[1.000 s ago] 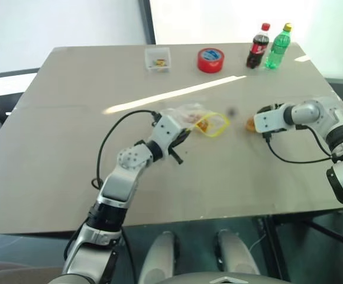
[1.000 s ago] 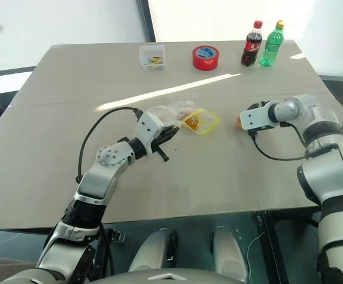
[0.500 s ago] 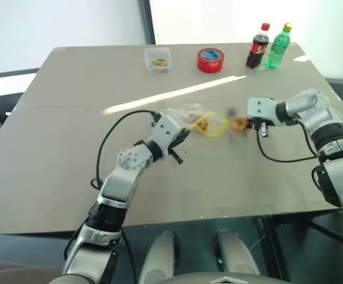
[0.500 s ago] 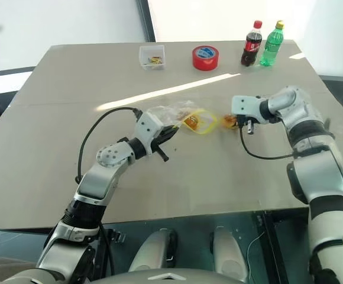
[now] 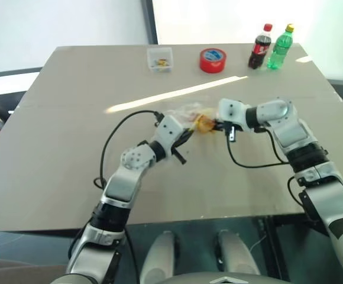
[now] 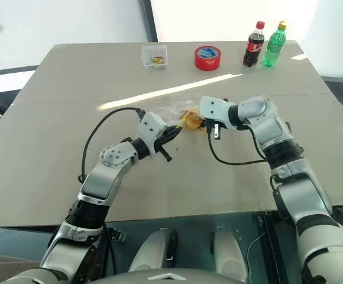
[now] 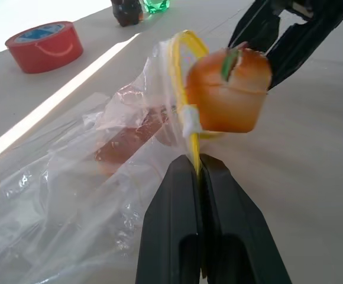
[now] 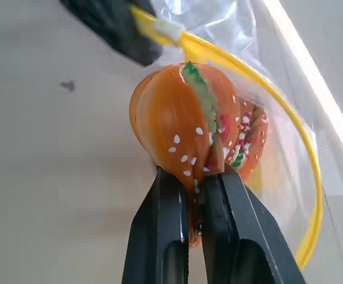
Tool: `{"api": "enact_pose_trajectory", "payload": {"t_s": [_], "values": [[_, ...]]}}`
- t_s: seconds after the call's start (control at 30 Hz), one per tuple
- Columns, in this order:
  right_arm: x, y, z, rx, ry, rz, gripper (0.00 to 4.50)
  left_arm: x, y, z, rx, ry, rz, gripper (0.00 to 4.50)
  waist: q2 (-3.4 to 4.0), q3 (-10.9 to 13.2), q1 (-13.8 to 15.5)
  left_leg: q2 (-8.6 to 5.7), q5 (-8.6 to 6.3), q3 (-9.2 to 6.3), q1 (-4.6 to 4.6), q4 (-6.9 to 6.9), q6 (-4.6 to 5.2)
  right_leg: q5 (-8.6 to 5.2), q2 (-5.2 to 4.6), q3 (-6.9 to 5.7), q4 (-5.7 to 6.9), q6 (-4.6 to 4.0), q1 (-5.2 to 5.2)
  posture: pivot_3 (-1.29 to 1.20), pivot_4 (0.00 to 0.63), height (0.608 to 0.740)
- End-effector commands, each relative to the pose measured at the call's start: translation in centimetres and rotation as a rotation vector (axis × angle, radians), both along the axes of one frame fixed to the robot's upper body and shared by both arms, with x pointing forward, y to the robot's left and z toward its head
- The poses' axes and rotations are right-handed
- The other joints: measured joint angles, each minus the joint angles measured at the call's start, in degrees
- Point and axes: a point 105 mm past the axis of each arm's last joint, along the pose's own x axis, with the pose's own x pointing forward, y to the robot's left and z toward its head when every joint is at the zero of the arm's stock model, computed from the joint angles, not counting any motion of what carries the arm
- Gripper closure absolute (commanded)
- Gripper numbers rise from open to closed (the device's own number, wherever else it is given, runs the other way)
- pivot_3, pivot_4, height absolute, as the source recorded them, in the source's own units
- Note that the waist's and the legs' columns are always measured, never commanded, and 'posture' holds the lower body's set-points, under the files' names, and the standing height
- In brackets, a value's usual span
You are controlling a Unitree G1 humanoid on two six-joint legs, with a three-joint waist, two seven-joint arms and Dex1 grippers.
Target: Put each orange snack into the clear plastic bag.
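1. Grey table [image 5: 71, 195]: work zone near the middle, slightly toward the front edge; far edge carries a small clear box [image 5: 160, 59], red tape roll [image 5: 212, 60], cola bottle [image 5: 259, 47] and green bottle [image 5: 280, 45], all well apart from the action.
2. Clear plastic bag [image 7: 94, 171]: lying mid-table, crinkled, mouth ringed by the yellow strip [image 8: 260, 100] and facing the right arm. One orange snack already inside [image 7: 130, 139], seen through the film.
3. Left gripper [image 7: 198, 171]: jaws together, clamped on the yellow strip, holding the mouth up and open.
4. Right gripper [image 8: 196, 183]: fingers closed on the second orange snack [image 8: 183, 121], pinched at its wrapper edge; snack held at the bag mouth, touching or just beside the strip, not yet inside.
5. Risks, judged:
   - thin pinch on the wrapper edge, so likely swing or slip on contact with the strip;
   - snack clearly narrower than the opening, but a catch on the rim possible, pushing the bag shut or dragging it out of the left grip;
   - early release means a drop onto the table outside the bag.
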Motion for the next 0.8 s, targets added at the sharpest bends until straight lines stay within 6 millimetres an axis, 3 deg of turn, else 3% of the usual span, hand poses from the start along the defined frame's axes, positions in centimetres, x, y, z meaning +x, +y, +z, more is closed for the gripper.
{"api": "enact_pose_trajectory", "payload": {"t_s": [0.03, 0.23, 0.43, 0.53, 0.67, 0.77, 0.8], "values": [[0.9, 1.2, 2.2, 0.009, -0.147, -0.015, 4.49, -0.7, -0.8, 1.4, -0.021, -0.046, -0.047, 4.50, 0.00, 0.0, 0.0, 0.00, 0.00, 0.00, -0.01, 0.00, 0.00, 0.00, 0.00, 0.00, -0.01, 0.00, 0.00, 0.00, 0.150, 0.740], [3.0, 2.6, 3.1, 0.049, -0.313, -0.099, 4.49, -1.3, -1.3, 1.2, -0.032, -0.036, -0.088, 4.50, 0.00, 0.0, -0.2, 0.00, 0.00, 0.01, -0.01, -0.01, 0.00, 0.00, 0.00, 0.00, -0.01, 0.00, -0.01, 0.00, 0.150, 0.740], [3.5, 3.4, 3.4, 0.087, -0.396, -0.082, 4.49, -1.6, -1.7, 1.4, -0.045, -0.044, -0.113, 4.50, 0.01, 0.0, -0.1, 0.00, 0.00, 0.02, -0.01, -0.05, 0.00, 0.00, 0.00, 0.01, -0.05, 0.00, -0.02, 0.00, 0.150, 0.740], [3.2, 3.7, 3.1, 0.076, -0.385, -0.039, 4.49, -1.7, -1.9, 1.6, -0.045, -0.057, -0.127, 4.50, 0.01, 0.0, -0.2, 0.00, 0.00, 0.01, -0.01, -0.05, 0.00, 0.00, 0.00, 0.01, -0.05, -0.01, -0.02, 0.00, 0.150, 0.740], [1.1, 4.7, 2.5, 0.103, -0.362, 0.127, 4.49, -2.3, -2.3, 1.8, -0.058, -0.076, -0.171, 4.50, 0.02, 0.0, -0.2, 0.00, 0.00, 0.01, -0.01, -0.06, 0.00, 0.00, 0.01, 0.01, -0.05, 0.00, -0.02, 0.00, 0.150, 0.740], [1.0, 4.2, 1.9, 0.066, -0.370, 0.144, 4.49, -2.6, -2.6, 1.8, -0.056, -0.085, -0.201, 4.50, 0.02, 0.0, -0.2, 0.00, 0.00, 0.01, -0.01, -0.06, 0.00, 0.00, 0.00, 0.01, -0.05, 0.00, -0.01, 0.00, 0.150, 0.740], [1.1, 4.0, 1.8, 0.038, -0.401, 0.145, 4.06, -2.8, -2.7, 1.8, -0.061, -0.086, -0.213, 4.50, 0.02, 0.0, -0.1, 0.00, 0.00, 0.00, -0.01, -0.06, 0.00, 0.00, 0.01, 0.01, -0.04, 0.00, -0.01, 0.00, 0.150, 0.740]]}}
